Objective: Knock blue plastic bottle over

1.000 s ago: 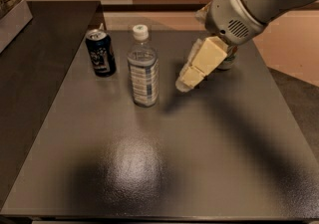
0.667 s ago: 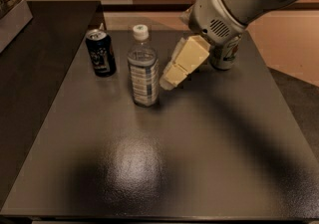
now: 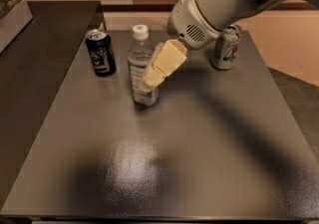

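The blue plastic bottle (image 3: 139,63), clear with a white cap and a blue-and-white striped label, stands upright on the dark table (image 3: 199,143), left of centre at the back. My gripper (image 3: 151,79) reaches down from the upper right on the grey-white arm (image 3: 219,4). Its cream fingers (image 3: 167,61) are fully open and empty. The fingertips are in front of the bottle's right side, over its label at mid-height. The lower right part of the bottle is hidden behind the fingers.
A dark blue can (image 3: 101,53) stands just left of the bottle. A pale green-white can (image 3: 227,46) stands at the back right, partly behind the arm. A dark counter (image 3: 35,68) adjoins the table on the left, with a box (image 3: 12,14) on it.
My gripper has swung left from beside the green-white can across the gap to the bottle's right side. The bottle still stands in the same place.
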Tool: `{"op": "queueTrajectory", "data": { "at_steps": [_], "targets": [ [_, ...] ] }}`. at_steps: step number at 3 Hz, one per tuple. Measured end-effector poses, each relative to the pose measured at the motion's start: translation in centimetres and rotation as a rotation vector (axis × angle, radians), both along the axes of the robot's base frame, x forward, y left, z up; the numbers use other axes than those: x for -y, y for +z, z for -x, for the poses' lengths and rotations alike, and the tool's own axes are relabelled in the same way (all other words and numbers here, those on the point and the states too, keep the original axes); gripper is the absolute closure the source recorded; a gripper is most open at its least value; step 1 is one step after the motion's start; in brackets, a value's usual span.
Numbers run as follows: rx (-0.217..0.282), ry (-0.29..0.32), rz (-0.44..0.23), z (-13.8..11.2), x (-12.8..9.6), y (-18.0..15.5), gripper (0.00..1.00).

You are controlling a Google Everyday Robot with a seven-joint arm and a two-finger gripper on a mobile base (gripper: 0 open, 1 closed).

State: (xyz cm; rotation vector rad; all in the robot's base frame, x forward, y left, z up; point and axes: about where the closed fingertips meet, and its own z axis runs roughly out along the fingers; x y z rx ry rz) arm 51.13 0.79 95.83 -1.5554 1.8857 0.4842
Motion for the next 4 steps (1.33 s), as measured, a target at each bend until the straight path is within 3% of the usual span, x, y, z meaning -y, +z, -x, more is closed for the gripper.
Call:
{"op": "queueTrajectory", "data": {
  "at_steps": [2, 3, 4],
  "targets": [
    [-0.008, -0.004, -0.036, -0.1, -2.1, -0.7, 0.00],
    [-0.010, -0.009, -0.045, -0.2, -2.4, -1.0, 0.17],
    [-0.015, -0.016, -0.051, -0.2, -2.3, -1.2, 0.41]
  ]
}}
